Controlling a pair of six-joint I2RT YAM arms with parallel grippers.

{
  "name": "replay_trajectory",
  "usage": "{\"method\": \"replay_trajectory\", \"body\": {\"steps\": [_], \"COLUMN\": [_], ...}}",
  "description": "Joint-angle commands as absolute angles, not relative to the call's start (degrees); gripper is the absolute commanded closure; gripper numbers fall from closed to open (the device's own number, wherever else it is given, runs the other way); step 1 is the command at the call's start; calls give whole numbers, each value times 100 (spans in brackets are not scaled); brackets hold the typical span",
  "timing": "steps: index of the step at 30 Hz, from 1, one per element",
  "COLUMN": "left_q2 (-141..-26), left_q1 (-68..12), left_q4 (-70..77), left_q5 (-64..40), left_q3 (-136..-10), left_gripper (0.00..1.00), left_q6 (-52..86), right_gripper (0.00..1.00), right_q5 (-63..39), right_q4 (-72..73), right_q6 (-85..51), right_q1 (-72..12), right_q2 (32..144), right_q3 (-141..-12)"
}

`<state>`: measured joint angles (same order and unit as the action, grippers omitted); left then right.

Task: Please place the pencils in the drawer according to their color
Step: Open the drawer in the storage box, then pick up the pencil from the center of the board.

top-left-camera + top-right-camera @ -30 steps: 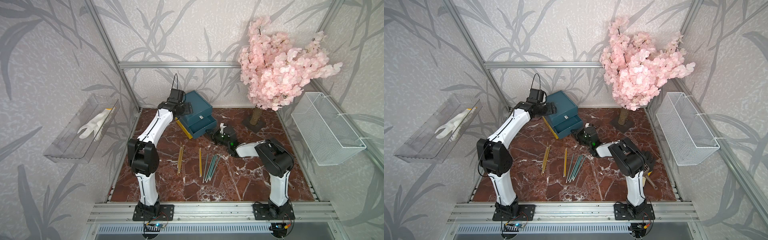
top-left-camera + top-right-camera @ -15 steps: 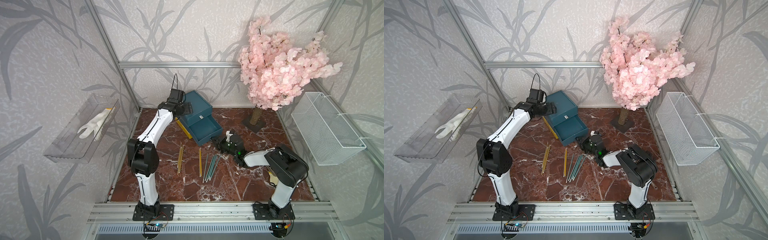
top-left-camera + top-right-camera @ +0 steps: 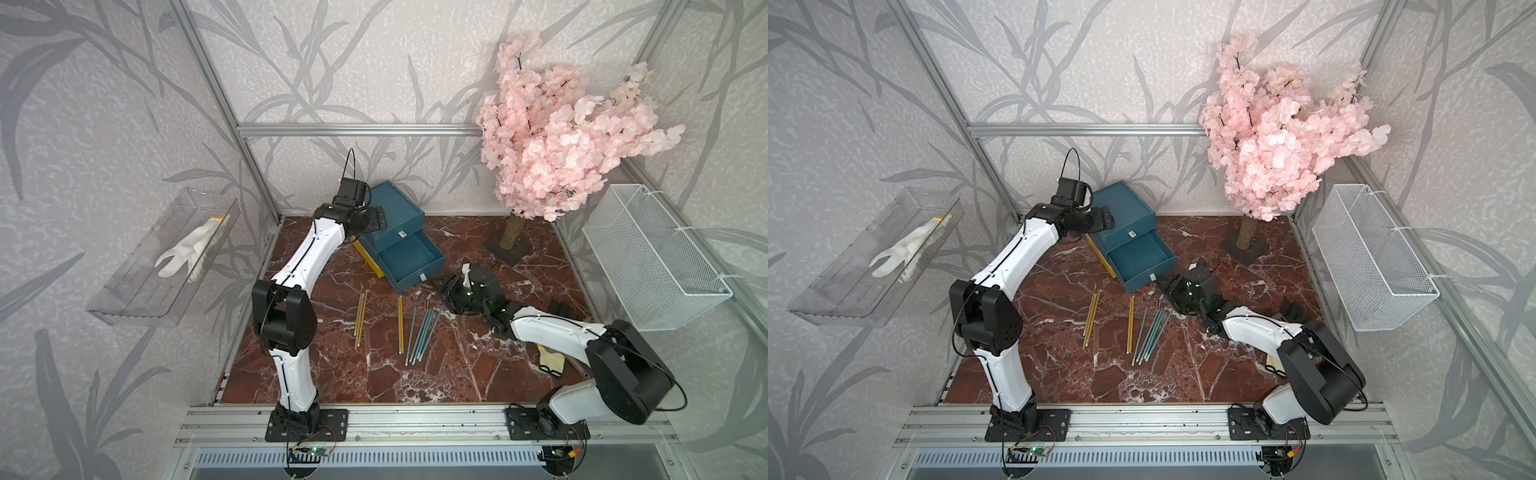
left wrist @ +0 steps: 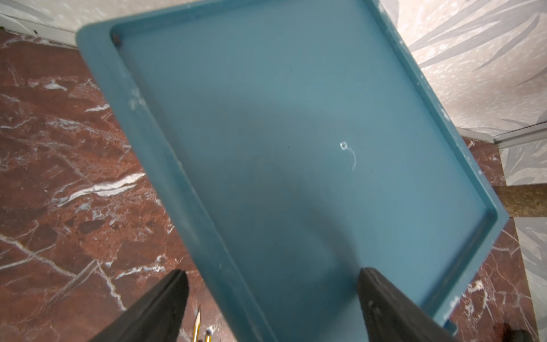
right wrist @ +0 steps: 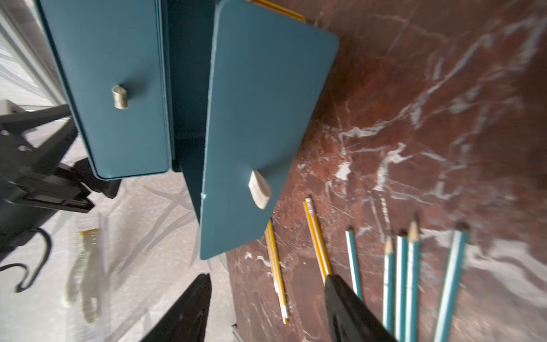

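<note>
Left gripper (image 4: pixel 270 274) spread wide, empty, straddling drawer box (image 4: pixel 296 148) edge; right gripper (image 5: pixel 266 278) apart, empty, blurred; yellow tier (image 3: pixel 369 258) mostly hidden behind pulled-out teal drawer (image 3: pixel 409 280)

To me the drawer (image 4: pixel 296 148) looked smooth, matt teal plastic, scuffed pale at its edges. The tabletop (image 3: pixel 457 374) was polished red-brown marble. The pencils (image 5: pixel 413 266) showed bare wood at their sharpened tips. The basket (image 3: pixel 648 266) was white wire mesh.
</note>
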<state>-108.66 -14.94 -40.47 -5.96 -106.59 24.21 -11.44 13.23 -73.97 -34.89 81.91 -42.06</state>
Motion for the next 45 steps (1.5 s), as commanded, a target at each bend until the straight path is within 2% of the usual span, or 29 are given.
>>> {"method": "replay_trajectory", "body": {"steps": [1, 4, 8, 13, 18, 29, 45], "left_q2": [-10377, -10031, -9445, -8448, -7771, -7279, -7187], "left_q1": [-1503, -1503, -1507, -1503, -1495, -1497, -1495], "left_q4": [-4326, -4255, -4241, -3868, -3800, -3685, -3603], "left_q5": [-734, -743, -427, 180, 367, 29, -121], "left_q3": [-10525, -10235, -9600, -8252, -7335, -6301, -6147], "left_gripper": [0, 0, 0, 0, 0, 0, 0], "left_q6": [2434, 2459, 2548, 2877, 3009, 3223, 3154], "right_gripper": [36, 36, 37, 39, 41, 46, 51], "right_q5": [-498, 202, 721, 917, 732, 511, 318], "right_q4": [-1522, -2881, -3784, -4213, -4201, -3979, -3937], "right_q6": [-6313, -5888, -5858, -6045, -5980, -5881, -5734], "right_q1": [-3796, -4238, -4801, -5429, -5750, -5845, -5733], "right_q2": [7857, 7902, 8143, 8566, 9218, 10020, 10591], "right_q3": [-4839, -5439, -5830, -6006, -6247, -6501, -6740]}}
